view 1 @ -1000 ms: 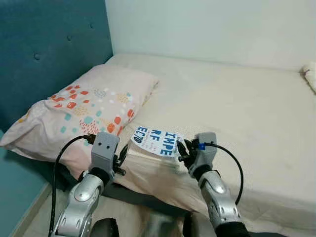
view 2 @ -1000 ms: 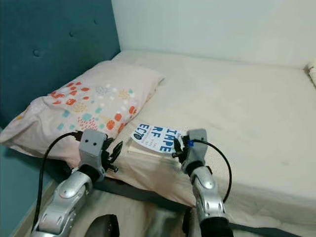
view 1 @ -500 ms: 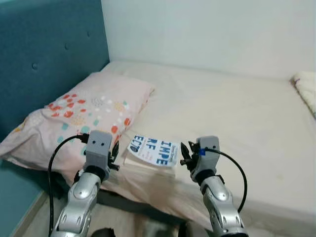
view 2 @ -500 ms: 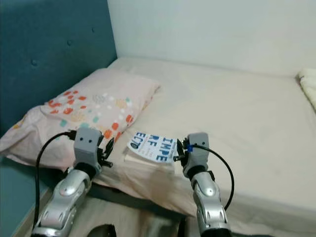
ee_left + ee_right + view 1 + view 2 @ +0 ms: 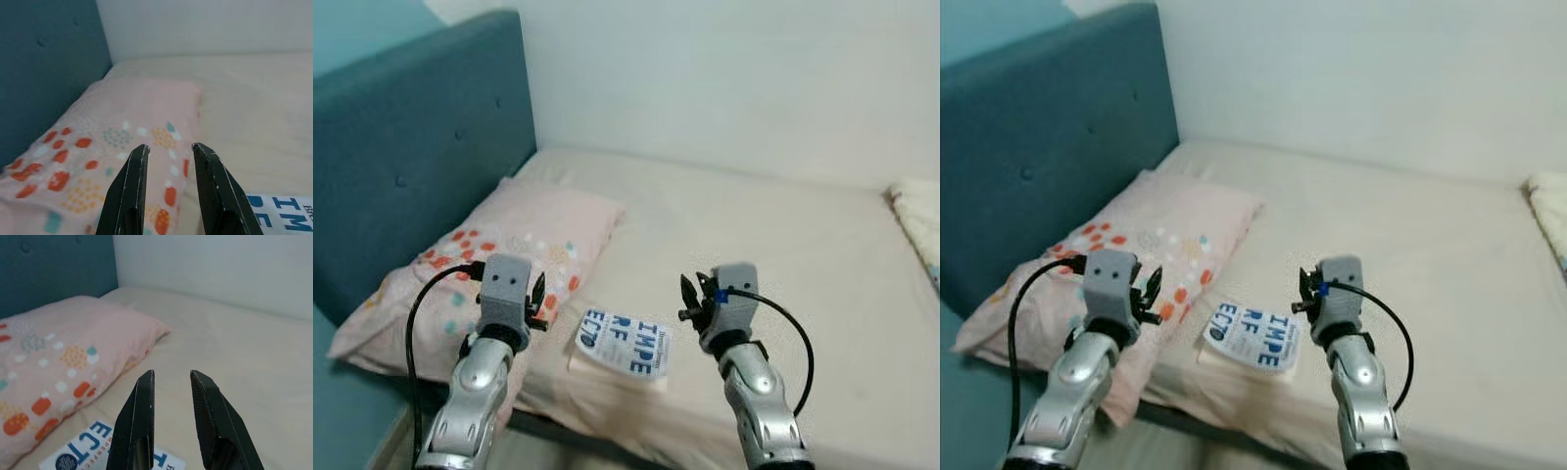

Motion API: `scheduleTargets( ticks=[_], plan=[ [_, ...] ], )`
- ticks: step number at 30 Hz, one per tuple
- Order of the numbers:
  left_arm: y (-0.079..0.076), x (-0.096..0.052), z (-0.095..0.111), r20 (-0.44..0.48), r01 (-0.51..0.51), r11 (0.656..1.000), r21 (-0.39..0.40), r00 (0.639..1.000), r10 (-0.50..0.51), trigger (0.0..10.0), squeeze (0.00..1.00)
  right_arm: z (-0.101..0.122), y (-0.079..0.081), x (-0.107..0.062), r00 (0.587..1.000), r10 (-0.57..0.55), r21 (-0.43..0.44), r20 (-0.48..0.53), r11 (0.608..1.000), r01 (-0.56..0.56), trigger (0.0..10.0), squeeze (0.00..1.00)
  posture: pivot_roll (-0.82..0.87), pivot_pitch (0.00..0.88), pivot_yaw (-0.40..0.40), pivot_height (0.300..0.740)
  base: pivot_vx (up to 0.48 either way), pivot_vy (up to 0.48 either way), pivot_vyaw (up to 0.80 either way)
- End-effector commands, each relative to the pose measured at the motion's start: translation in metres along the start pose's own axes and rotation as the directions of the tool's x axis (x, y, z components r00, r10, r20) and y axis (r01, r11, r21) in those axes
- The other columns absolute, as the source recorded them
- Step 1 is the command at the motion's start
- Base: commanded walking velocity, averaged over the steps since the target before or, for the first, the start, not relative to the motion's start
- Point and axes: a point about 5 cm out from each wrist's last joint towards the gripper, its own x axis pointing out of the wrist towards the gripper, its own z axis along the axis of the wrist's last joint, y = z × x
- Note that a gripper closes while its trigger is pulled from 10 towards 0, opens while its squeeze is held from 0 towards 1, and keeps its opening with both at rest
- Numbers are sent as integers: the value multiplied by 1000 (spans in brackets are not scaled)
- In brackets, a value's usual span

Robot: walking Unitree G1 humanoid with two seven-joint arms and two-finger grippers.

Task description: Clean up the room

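A book (image 5: 626, 345) showing blue letters "IMPE", "RF", "ECT" is lying at the bed's (image 5: 783, 255) near edge beside the pillow (image 5: 509, 250). Left gripper (image 5: 168, 154) and right gripper (image 5: 171, 382) are hovering, fingers apart.

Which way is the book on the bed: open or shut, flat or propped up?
Shut and lying flat. The book rests cover-up on the bed beside the pillow, its blue lettering facing upward.

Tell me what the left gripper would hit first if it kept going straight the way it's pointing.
Probably the pillow. The left gripper, jaws open and empty, points across its patterned top toward the headboard corner; depth is hard to judge.
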Motion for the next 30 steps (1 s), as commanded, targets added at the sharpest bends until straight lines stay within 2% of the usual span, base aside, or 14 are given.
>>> scheduleTargets(
  ticks=[1, 7, 11, 17, 24, 30],
  plan=[
    [3, -4, -6, -31, -42, 998, -40, 999, 41, 10000, 0, -5, 1, -4, 1000, 6, 2, -23, 1000, -6, 10000, 0, 39, 20, -82, 725, 0, 0, 0],
    [4, -8, -13, -80, -42, 997, -68, 996, 37, 10000, 0, -9, 2, -8, 999, 18, -5, -39, 1000, -18, 10000, 0, 43, 19, -81, 740, 0, 0, 0],
    [1, -10, -17, -109, -27, 997, -67, 994, 20, 10000, 0, -17, 4, -9, 997, 31, 26, -77, 999, -29, 10000, 0, 43, 18, -76, 740, 0, 0, 0],
    [-3, -9, -16, -66, -11, 996, -88, 998, 5, 10000, 0, -22, 4, -11, 993, 28, 49, -116, 999, -23, 10000, 0, 36, 28, -67, 740, 0, 0, 0],
    [-5, -8, -15, -68, 5, 996, -90, 998, -11, 10000, 0, -28, 2, -13, 989, 12, 69, -150, 998, -2, 10000, 0, 32, 33, -62, 740, 0, 0, -800],
    [-6, -8, -15, -67, 14, 996, -93, 998, -20, 10000, 0, -35, 4, -14, 981, 45, 73, -189, 997, -31, 10000, 0, 30, 36, -62, 740, 0, 0, 0]
  ],
)
